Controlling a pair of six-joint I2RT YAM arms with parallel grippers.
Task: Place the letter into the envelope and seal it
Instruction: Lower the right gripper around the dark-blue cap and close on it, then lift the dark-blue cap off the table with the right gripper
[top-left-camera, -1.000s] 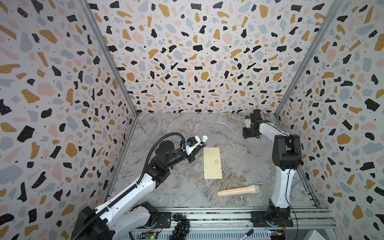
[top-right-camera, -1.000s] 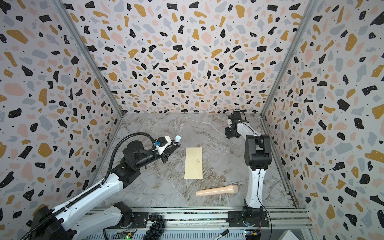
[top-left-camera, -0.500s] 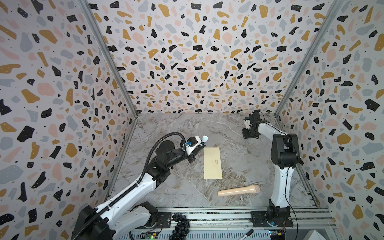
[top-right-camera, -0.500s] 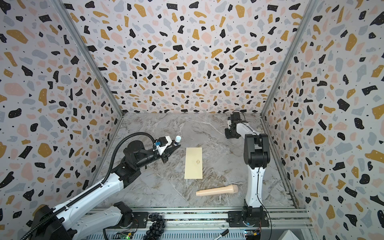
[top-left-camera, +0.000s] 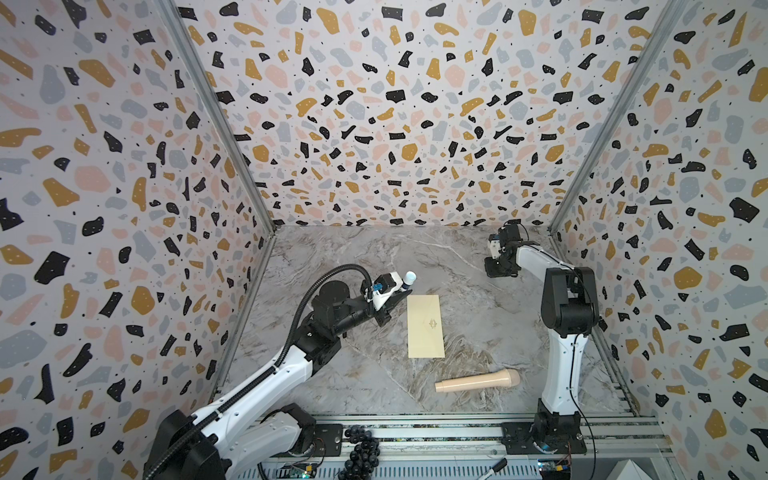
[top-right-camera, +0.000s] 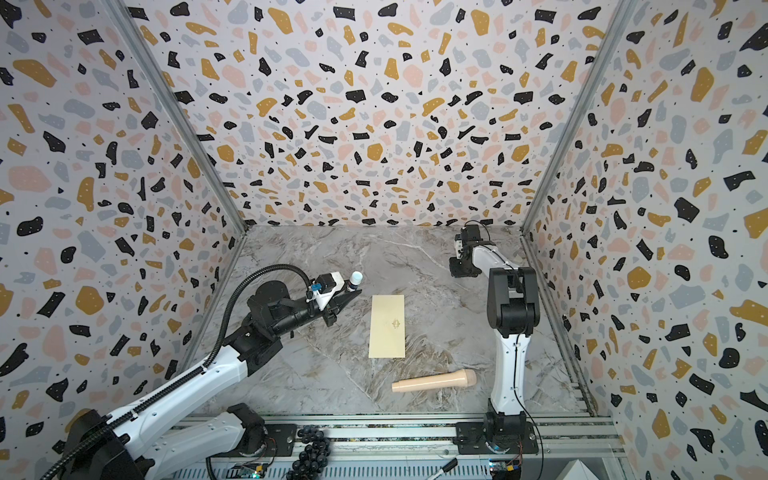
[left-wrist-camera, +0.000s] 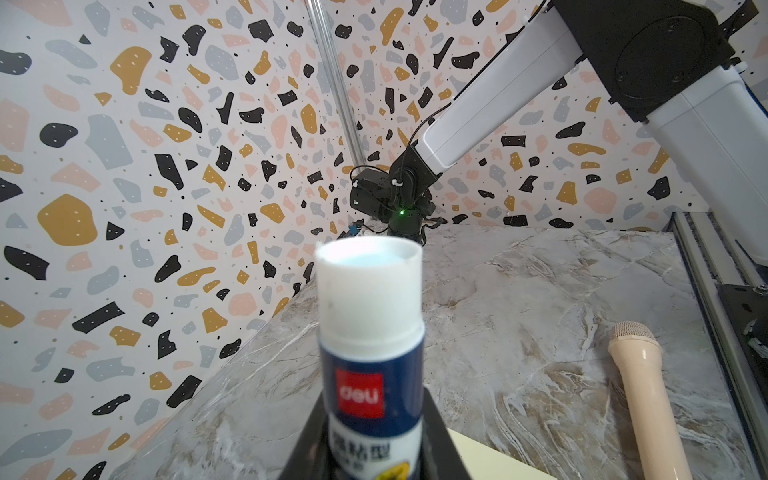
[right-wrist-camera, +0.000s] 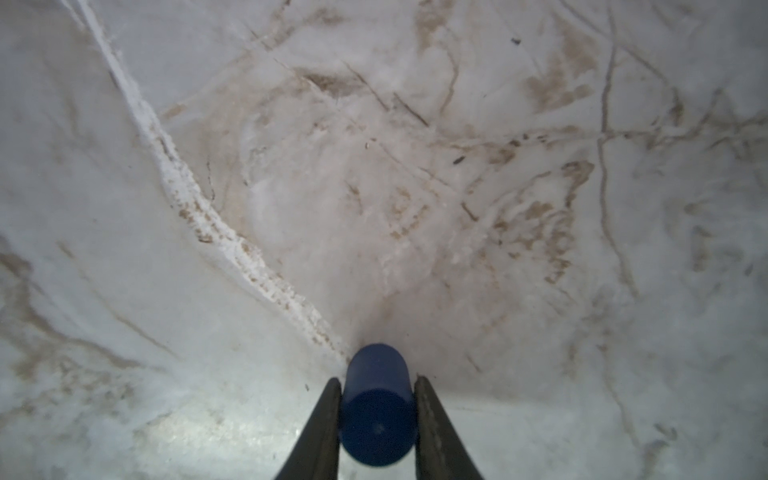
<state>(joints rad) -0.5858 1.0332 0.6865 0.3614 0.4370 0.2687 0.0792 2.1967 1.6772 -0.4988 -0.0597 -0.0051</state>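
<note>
The pale yellow envelope (top-left-camera: 424, 326) (top-right-camera: 387, 326) lies flat mid-table with its small emblem facing up; one corner shows in the left wrist view (left-wrist-camera: 490, 461). The letter is out of view. My left gripper (top-left-camera: 397, 297) (left-wrist-camera: 374, 411) hovers just left of the envelope's far end, shut on an uncapped glue stick (top-left-camera: 409, 277) (left-wrist-camera: 370, 332) with a blue-and-white label. My right gripper (top-left-camera: 496, 272) (right-wrist-camera: 377, 380) is down at the table's back right. Its two fingers press both sides of a dark blue cap (right-wrist-camera: 377, 411) lying on the marble.
A beige microphone-shaped object (top-left-camera: 478, 381) (top-right-camera: 434, 381) lies near the front, right of the envelope. Patterned walls enclose three sides. The metal rail (top-left-camera: 415, 432) with both arm bases runs along the front edge.
The right gripper's jaws have narrowed onto the blue cap at the back right. The left arm with the glue stick and the envelope have not moved.
</note>
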